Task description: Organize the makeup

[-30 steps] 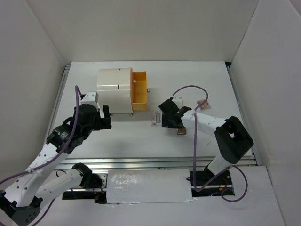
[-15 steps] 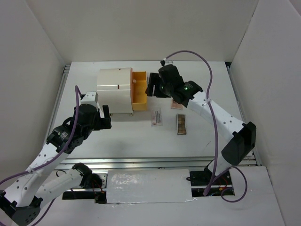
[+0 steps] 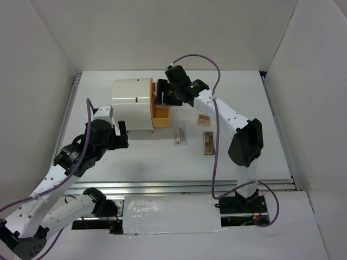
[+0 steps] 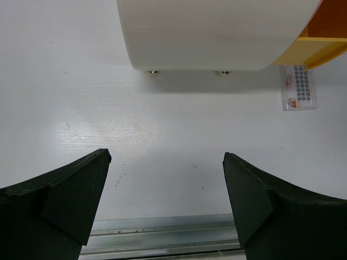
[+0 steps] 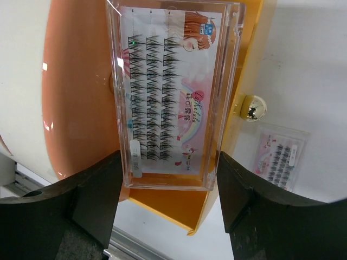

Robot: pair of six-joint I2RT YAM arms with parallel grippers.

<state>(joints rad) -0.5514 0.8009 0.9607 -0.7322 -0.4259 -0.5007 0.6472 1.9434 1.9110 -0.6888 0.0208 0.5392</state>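
Note:
My right gripper (image 3: 161, 97) is shut on a clear white-pink eyelash packet (image 5: 171, 92) and holds it over the open orange drawer (image 5: 179, 208) of the cream cylindrical box (image 3: 132, 103). The fingers clamp the packet's two long edges near its lower end. A second white-pink packet (image 3: 180, 135) lies on the table in front of the drawer; it also shows in the right wrist view (image 5: 279, 157) and the left wrist view (image 4: 299, 86). A brown palette (image 3: 209, 142) and a small pink-beige compact (image 3: 204, 118) lie to its right. My left gripper (image 3: 122, 135) is open and empty, in front of the box.
The drawer's gold knob (image 5: 249, 106) sticks out to the right of the held packet. The cream box (image 4: 217, 32) stands on small feet just beyond my left fingers. A metal rail (image 4: 162, 238) runs along the table's near edge. White walls enclose the table.
My right gripper has left the table beside the palette and swung back and to the left, carrying a packet over the orange drawer. The left arm has not moved.

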